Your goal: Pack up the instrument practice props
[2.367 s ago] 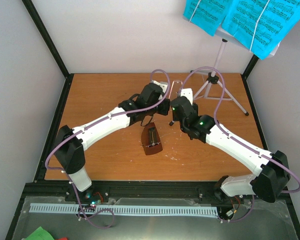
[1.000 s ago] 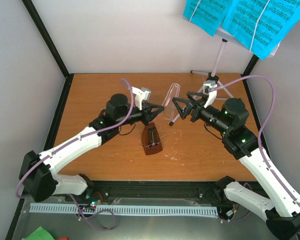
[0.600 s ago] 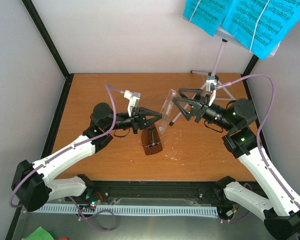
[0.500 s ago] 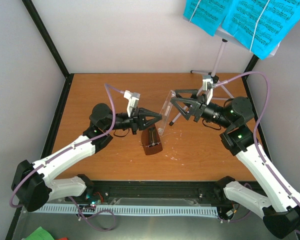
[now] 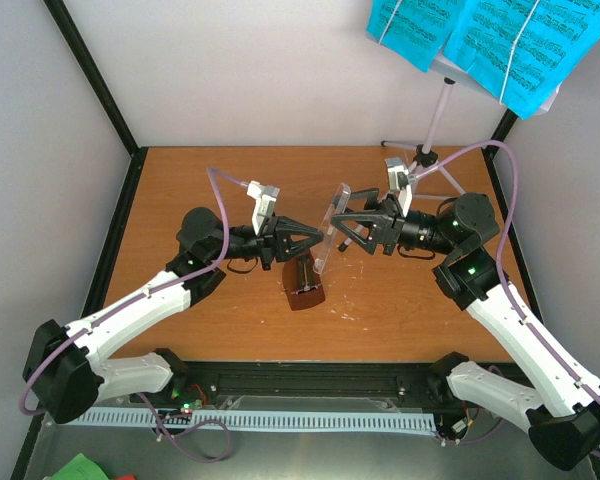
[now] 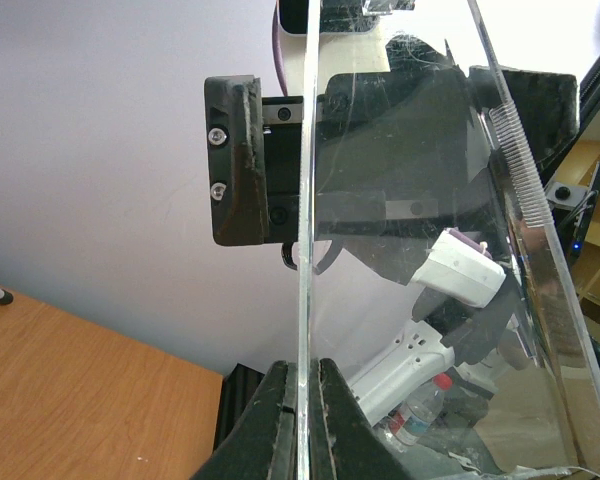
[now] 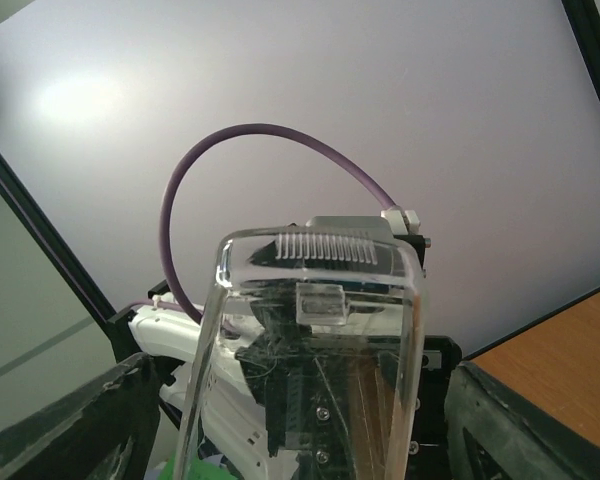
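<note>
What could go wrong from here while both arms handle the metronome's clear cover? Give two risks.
1. The left gripper pinches only a thin edge of the clear cover; it may twist or slip when the open right gripper closes.
2. If dropped, it could hit the metronome lying below.

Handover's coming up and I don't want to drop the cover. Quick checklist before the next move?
1. Left gripper shut on the clear cover: ok.
2. Right gripper straddling the cover: ok.
3. Right fingers touching the cover: not ok, gaps on both sides.
4. Metronome lying on the table, free of both grippers: ok.
5. Cover clear of the metronome: cannot tell.
</note>
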Available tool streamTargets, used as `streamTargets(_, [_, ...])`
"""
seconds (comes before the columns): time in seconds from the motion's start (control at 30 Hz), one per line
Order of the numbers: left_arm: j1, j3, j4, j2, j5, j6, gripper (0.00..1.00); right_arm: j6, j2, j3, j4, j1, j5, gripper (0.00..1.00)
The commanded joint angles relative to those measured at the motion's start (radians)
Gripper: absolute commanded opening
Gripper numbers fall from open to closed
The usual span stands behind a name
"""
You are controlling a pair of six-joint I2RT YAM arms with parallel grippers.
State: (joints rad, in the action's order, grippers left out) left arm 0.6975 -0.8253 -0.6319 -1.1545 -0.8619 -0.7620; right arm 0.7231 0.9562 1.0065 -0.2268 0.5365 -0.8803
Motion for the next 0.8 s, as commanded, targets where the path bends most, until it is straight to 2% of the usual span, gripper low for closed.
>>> streamTargets(0.0, [-0.003,-0.019,-0.050,-0.004,-0.015,-0.011,0.00,0.008,0.005,0.005,-0.042,0.012,-0.038,0.74])
streamTargets(0.2, [-0.003,-0.018,-0.054,-0.010,-0.022,-0.011,0.00,0.026,0.012,-0.006,-0.069,0.027,-0.052,0.68])
streamTargets(0.5, [-0.003,-0.011,-0.057,-0.012,-0.020,-0.010,0.00,0.039,0.017,-0.030,-0.097,0.036,-0.051,0.46])
streamTargets(0.6, [-0.003,-0.004,-0.028,-0.005,0.008,0.013,0.02,0.022,0.010,-0.040,-0.094,0.036,-0.043,0.43])
streamTargets(0.63, [-0.003,-0.001,-0.007,0.001,0.024,0.028,0.14,0.008,0.004,-0.044,-0.085,0.036,-0.036,0.43])
streamTargets(0.7, [-0.003,0.005,0.046,0.018,0.068,0.068,0.52,-0.037,-0.008,-0.045,-0.039,0.036,-0.011,0.43])
streamTargets(0.73, [-0.003,0.013,0.076,0.031,0.096,0.094,0.65,-0.066,-0.015,-0.045,-0.008,0.036,0.004,0.43])
streamTargets(0.77, [-0.003,0.022,0.105,0.048,0.125,0.121,0.72,-0.097,-0.022,-0.044,0.030,0.036,0.021,0.43])
